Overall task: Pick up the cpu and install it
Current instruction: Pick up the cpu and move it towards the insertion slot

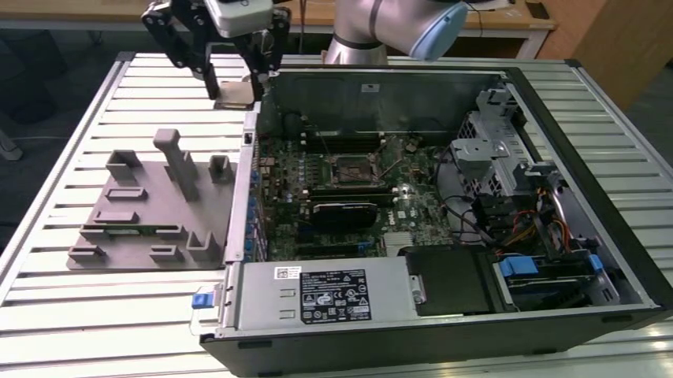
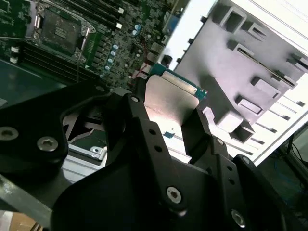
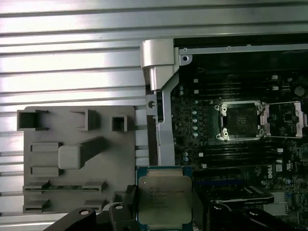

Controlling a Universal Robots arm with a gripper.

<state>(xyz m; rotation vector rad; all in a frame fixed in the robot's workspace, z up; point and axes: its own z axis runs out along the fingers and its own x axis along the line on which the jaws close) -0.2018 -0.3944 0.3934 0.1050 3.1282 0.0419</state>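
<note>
Your gripper (image 1: 236, 79) was clamped on the cpu (image 3: 165, 202), holding it in the air above the slatted table (image 1: 63, 315), just outside the computer case (image 1: 442, 346). The open socket (image 1: 352, 167) lay well apart, inside the case toward the exterior view's right. Faint print marked the cpu's lid.

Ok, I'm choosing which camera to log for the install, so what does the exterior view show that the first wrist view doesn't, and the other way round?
Exterior view: the arm and the whole open case, with its power supply and drive cage.
First wrist view: the cpu's silver top face seen head-on, and what looks like the socket lid swung open.
Both: the gripper shut on the cpu near the case's edge, the grey fixture, and the socket, which looks empty.
</note>
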